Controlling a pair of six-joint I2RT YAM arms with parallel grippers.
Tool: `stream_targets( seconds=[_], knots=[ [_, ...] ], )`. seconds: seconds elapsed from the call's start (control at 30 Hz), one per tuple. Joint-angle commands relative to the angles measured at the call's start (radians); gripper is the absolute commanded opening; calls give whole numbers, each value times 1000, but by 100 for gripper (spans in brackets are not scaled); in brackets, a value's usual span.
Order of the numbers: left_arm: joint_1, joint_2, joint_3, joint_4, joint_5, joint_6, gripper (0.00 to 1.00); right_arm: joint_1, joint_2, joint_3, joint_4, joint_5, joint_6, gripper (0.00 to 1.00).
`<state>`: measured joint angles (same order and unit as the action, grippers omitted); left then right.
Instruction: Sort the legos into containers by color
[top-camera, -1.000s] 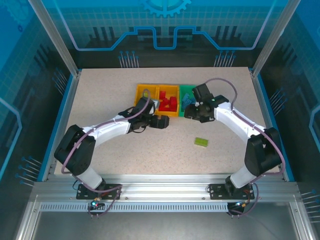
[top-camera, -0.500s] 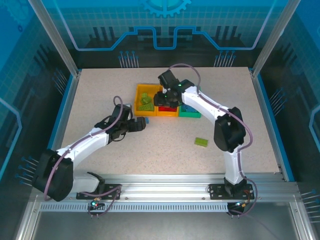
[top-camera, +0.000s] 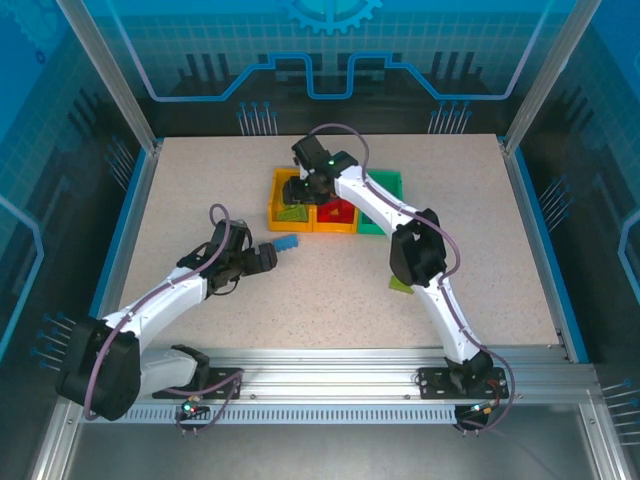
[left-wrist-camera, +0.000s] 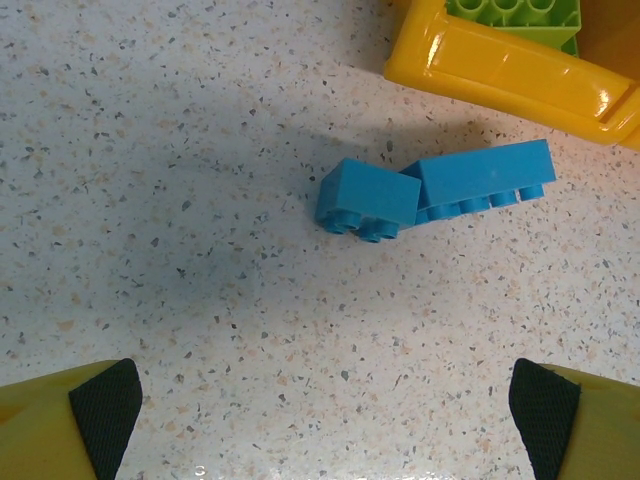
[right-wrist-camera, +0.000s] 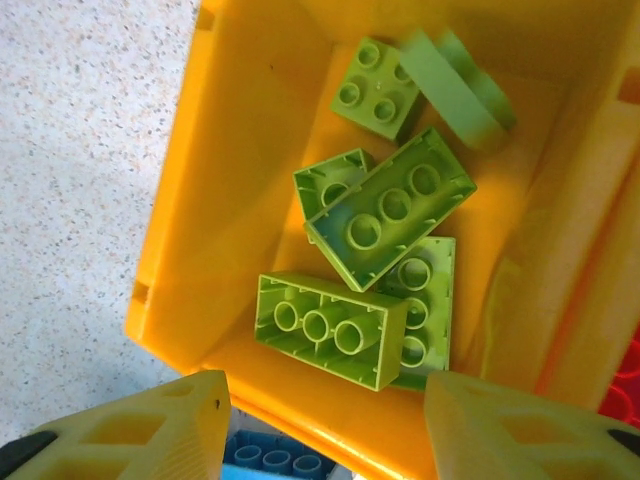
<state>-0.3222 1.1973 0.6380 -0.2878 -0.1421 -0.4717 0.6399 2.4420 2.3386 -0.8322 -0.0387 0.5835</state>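
Legos (right-wrist-camera: 385, 215) mostly sorted, we judge: lime heap in left yellow bin (right-wrist-camera: 190, 230), red ones (top-camera: 342, 212) in middle bin (top-camera: 336, 229); green bin (top-camera: 392, 179) contents hidden by arm. Not yet binned, on surface (left-wrist-camera: 150, 150): two blue legos (left-wrist-camera: 480, 178) just beside yellow bin, one lime lego (top-camera: 401, 286) well apart. Left tool (left-wrist-camera: 322, 425) gaping wide, empty, over blue pair. Right tool (right-wrist-camera: 325, 425) part-open above lime bin, gripping nothing we see.

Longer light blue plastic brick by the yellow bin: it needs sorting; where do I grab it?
Probably mid-length on the longer light blue plastic brick, from straight above, closing across its narrow width: one end touches the smaller blue brick.
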Motion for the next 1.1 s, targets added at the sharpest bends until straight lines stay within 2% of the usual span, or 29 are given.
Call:
stream_targets(
  seconds=[0.0,0.1,0.2,0.3,0.4,0.5,0.57,0.7,0.83,1.07],
  knots=[
    [13,-28,-18,-25,5,-9,99,-2,0,43,-56,-33,8,57],
    [14,-29,-24,-20,8,-10,99,6,-71,-26,-50,-8,-9,65],
    [13,-23,-29,-6,20,-13,99,10,-200,-174,7,1,-21,71],
    [12,-15,-31,-2,37,-10,99,13,-348,-360,45,22,-55,77],
    [12,-11,-33,-6,42,1,99,15,-496,-575,39,116,-96,82],
    [11,-14,-40,-8,41,4,99,-20,-635,-802,-37,246,-28,86],
    [10,-20,-48,0,46,4,99,-67,-742,-1001,-14,243,28,87],
    [8,-34,-58,12,55,7,99,-140,-886,-1250,46,238,100,89],
    [6,-33,-61,12,52,11,99,-173,-928,-1362,59,246,127,90],
    [6,-32,-79,24,56,2,99,-201,-874,-1430,113,219,145,91]
  ],
)
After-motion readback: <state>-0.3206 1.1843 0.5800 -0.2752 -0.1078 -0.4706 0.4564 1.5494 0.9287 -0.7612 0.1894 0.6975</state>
